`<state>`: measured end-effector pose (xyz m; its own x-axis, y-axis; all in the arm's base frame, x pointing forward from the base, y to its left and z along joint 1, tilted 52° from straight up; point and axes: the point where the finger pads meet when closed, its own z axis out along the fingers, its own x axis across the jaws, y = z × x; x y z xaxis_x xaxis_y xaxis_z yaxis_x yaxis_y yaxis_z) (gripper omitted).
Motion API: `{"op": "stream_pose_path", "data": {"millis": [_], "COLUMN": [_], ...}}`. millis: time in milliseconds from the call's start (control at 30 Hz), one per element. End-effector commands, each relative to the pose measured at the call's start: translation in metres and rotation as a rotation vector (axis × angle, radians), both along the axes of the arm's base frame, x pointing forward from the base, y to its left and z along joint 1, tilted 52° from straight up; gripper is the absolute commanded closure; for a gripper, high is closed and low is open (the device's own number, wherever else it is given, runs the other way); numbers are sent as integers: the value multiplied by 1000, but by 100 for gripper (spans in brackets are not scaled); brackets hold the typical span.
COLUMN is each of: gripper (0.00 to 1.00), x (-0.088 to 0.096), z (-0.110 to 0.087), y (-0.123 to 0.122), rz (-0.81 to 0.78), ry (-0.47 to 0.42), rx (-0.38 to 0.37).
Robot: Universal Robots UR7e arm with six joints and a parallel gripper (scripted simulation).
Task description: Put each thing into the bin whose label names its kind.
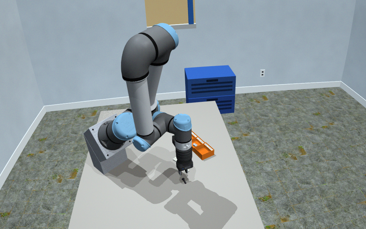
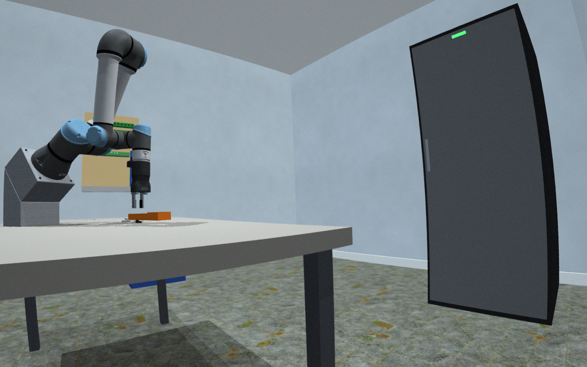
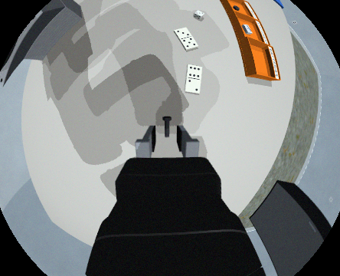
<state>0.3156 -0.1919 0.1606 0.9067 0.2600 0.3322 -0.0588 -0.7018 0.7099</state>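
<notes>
Above the table — open gripper, black bolt

The top view looks from high up and well back, facing down over the long table toward the wall with the blue cabinet. The exterior view sits low, near a table corner, looking almost level across the surface, with the tall dark cabinet at its right. The wrist view looks steeply down past the hand, closest of the three, through a round wide-angle frame. Top and exterior both take in the arm; top and wrist share the orange bins, which the exterior view catches side-on.
</notes>
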Motion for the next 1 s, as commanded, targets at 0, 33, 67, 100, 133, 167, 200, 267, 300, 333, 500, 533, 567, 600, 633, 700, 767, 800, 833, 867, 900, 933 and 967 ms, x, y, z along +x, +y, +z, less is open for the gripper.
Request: {"op": "stream_pose_path", "data": {"millis": [0,33,67,100,133,167,200,267,300,333,500,533,567,600,633,700,767,800,833,867,900,933,967], "gripper": [38,38,38,38,38,38,38,38,38,38,38,38,38,38,38,38,38,38,38,38,38,38,38], "x": [-2,-2,-2,-2,-3,-3,-3,-4,-4,-4,-4,-4,-4,-4,-4,-4,-4,-4,-4,-4,-4,-4,-4], "z": [13,13,13,13,13,13,13,11,10,10,10,10,10,10,10,10,10,10,10,10,10,10,10], "y": [6,6,6,6,5,5,5,6,6,6,6,6,6,6,6,6,6,6,6,6,6,6,6], "rz": [1,1,1,1,-1,-2,-2,-2,-2,-2,0,0,0,0,0,0,0,0,0,0,0,0,0], "ry": [-11,-11,-11,-11,-11,-11,-10,-9,-8,-8,-8,-8,-8,-8,-8,-8,-8,-8,-8,-8,-8,-8,-8], "rx": [-8,-8,-8,-8,-8,-8,-7,-5,-5,-5,-5,-5,-5,-5,-5,-5,-5,-5,-5,-5,-5,-5,-5]}}
